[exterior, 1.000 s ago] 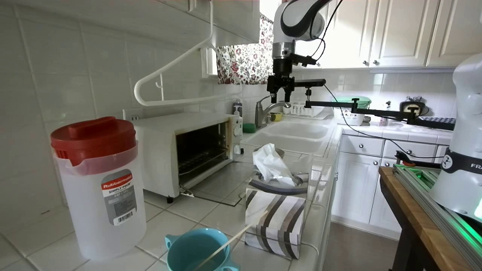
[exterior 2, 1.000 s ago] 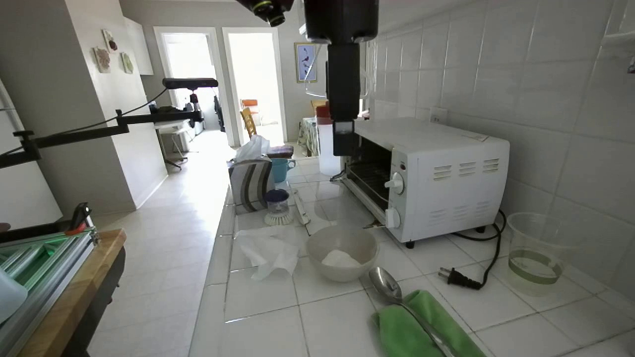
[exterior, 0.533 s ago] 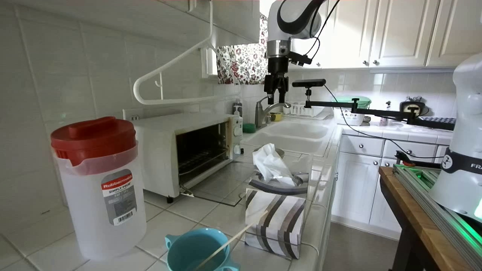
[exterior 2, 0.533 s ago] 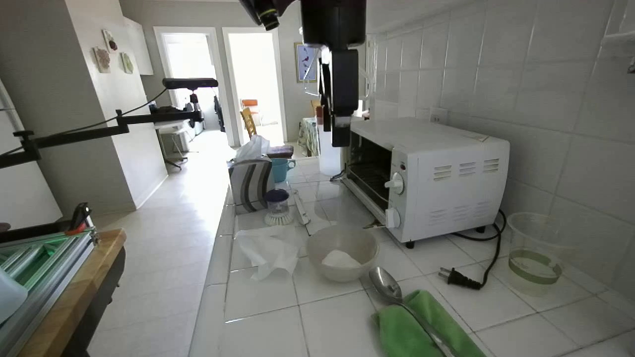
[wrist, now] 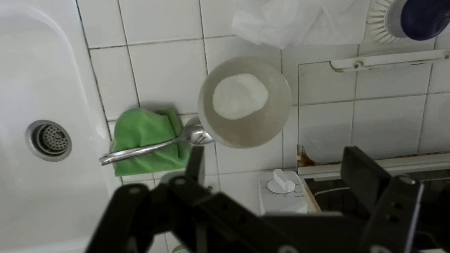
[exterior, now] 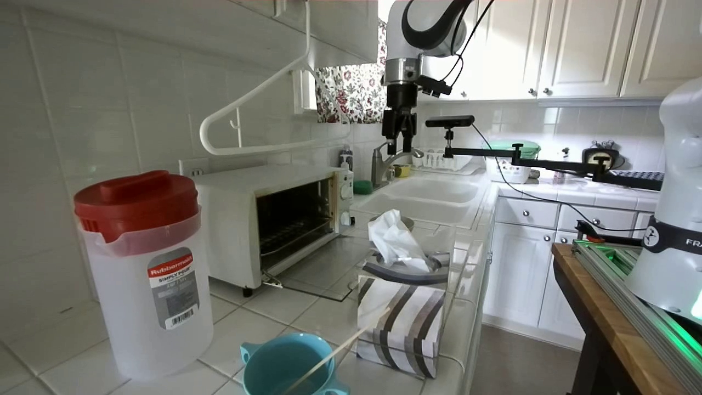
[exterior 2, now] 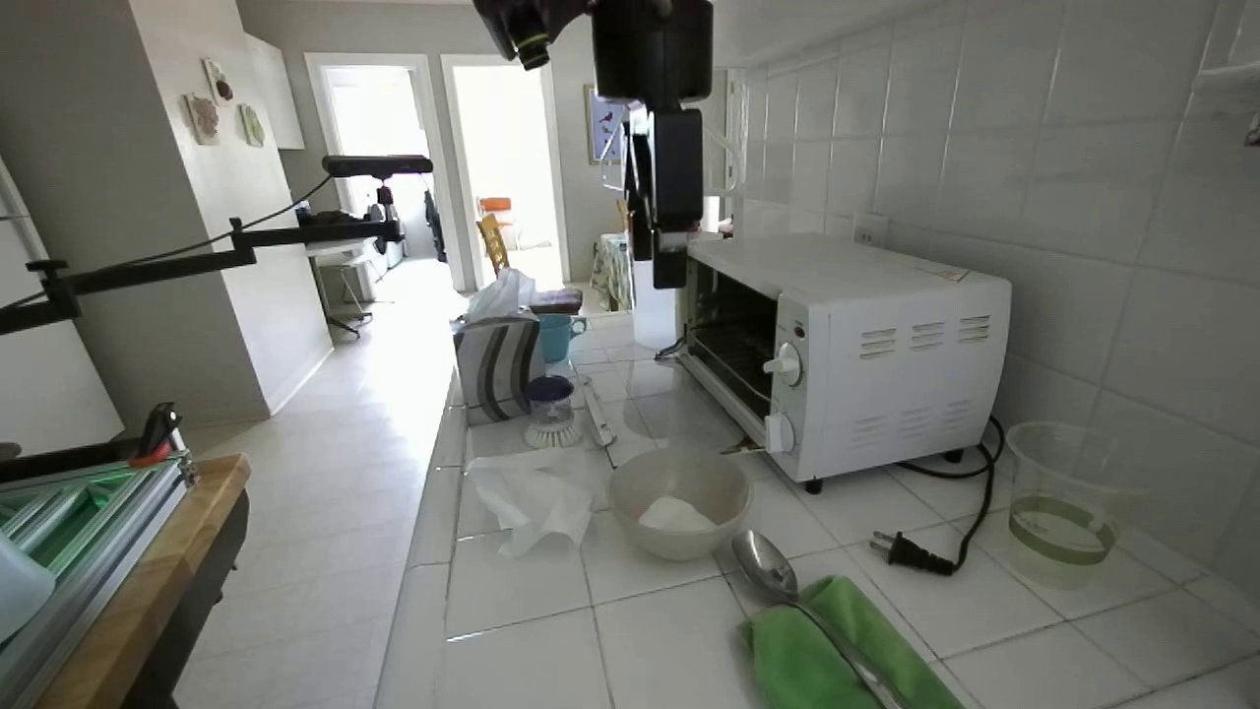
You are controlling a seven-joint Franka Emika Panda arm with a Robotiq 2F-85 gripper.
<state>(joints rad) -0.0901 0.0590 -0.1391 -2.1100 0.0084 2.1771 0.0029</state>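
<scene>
Wrist view: a bowl (wrist: 272,119) sits on the desk (wrist: 168,70), right of a spoon (wrist: 158,145) lying across a cloth (wrist: 144,124), the sink (wrist: 31,84) farther left. In an exterior view, a toaster oven (exterior 2: 886,374) stands behind and right of the bowl.

One beige bowl (wrist: 269,123), one spoon (wrist: 157,146), one green cloth (wrist: 149,130), one toaster oven (exterior 2: 901,364), one tissue box (exterior: 403,323), one brush (exterior 2: 549,409), one pitcher (exterior: 145,274), one blue cup (exterior: 282,359), one hanger (exterior: 263,148), two oven knobs (exterior 2: 785,364), two sink basins (exterior: 439,189) and two doorways (exterior 2: 502,158) are showing
</scene>
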